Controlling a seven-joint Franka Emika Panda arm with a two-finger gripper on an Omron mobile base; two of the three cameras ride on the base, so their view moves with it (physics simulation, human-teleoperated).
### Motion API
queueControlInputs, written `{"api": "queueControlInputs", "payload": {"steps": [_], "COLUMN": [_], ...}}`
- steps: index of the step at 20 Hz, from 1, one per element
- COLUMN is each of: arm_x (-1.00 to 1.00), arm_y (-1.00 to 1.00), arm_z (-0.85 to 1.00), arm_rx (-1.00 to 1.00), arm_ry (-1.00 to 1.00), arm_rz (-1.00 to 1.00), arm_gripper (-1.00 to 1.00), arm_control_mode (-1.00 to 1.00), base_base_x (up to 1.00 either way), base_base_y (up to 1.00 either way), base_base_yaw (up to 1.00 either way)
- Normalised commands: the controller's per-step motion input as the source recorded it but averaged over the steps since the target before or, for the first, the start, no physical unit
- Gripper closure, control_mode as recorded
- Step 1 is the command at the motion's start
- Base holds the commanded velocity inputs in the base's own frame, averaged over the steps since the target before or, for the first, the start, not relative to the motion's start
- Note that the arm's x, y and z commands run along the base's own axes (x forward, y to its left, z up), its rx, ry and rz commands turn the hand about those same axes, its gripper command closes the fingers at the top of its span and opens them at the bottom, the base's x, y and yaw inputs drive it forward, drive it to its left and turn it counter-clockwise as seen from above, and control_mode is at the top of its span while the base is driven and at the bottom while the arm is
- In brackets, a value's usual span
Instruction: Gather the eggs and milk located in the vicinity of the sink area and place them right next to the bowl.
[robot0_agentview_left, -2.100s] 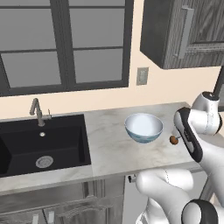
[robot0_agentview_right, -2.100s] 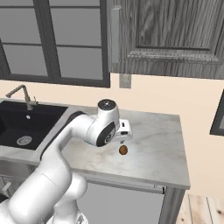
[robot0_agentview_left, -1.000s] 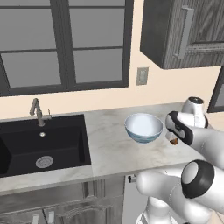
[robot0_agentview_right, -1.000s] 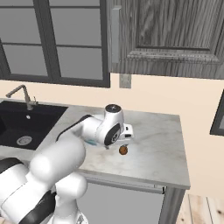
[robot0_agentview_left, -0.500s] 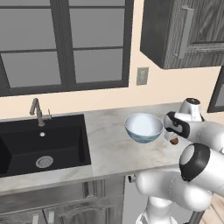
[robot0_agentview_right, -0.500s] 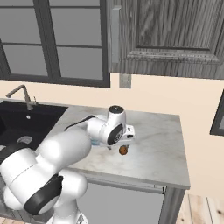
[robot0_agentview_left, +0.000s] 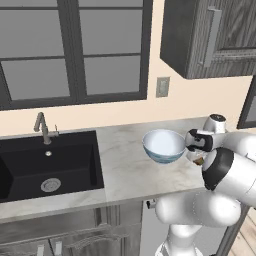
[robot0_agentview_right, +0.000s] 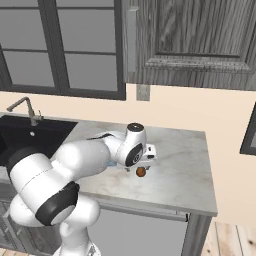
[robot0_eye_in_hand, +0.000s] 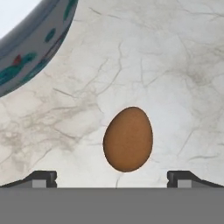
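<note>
You see pincer (robot0_eye_in_hand: 112, 177) spread wide, holding nothing; brown egg (robot0_eye_in_hand: 127, 139) on counter (robot0_eye_in_hand: 175, 65) between fingertips, beside bowl (robot0_eye_in_hand: 30, 48).

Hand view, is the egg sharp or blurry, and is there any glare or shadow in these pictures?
Hand view: the brown egg is sharp, evenly lit, with no clear shadow on the marble counter; the bowl at the corner has painted coloured patches. Left base view: the bowl's inside looks glossy and bright. Right base view: soft flat light, no blur.

No words, labels, brands or numbers can be read anywhere. The bowl (robot0_eye_in_hand: 30, 48) carries coloured blotches on its outer wall, but they form no letters.
</note>
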Motion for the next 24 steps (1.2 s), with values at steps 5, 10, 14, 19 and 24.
{"api": "queueControlInputs", "payload": {"steps": [5, 10, 14, 19, 24], "arm_x": [0.15, 0.15, 0.06, 0.05, 0.08], "arm_y": [-0.07, -0.02, 0.00, 0.00, 0.00], "arm_z": [-0.17, -0.17, -0.16, -0.18, -0.21], "arm_rx": [0.00, 0.00, 0.00, 0.00, 0.00], "arm_ry": [0.01, 0.01, 0.00, 0.00, 0.00], "arm_rz": [0.00, 0.00, 0.00, 0.00, 0.00], "arm_gripper": [-1.00, -1.00, -1.00, -1.00, -1.00], "arm_control_mode": [-1.00, -1.00, -1.00, -1.00, -1.00], "base_base_x": [0.00, 0.00, 0.00, 0.00, 0.00], "base_base_y": [0.00, 0.00, 0.00, 0.00, 0.00], "base_base_yaw": [0.00, 0.00, 0.00, 0.00, 0.00]}}
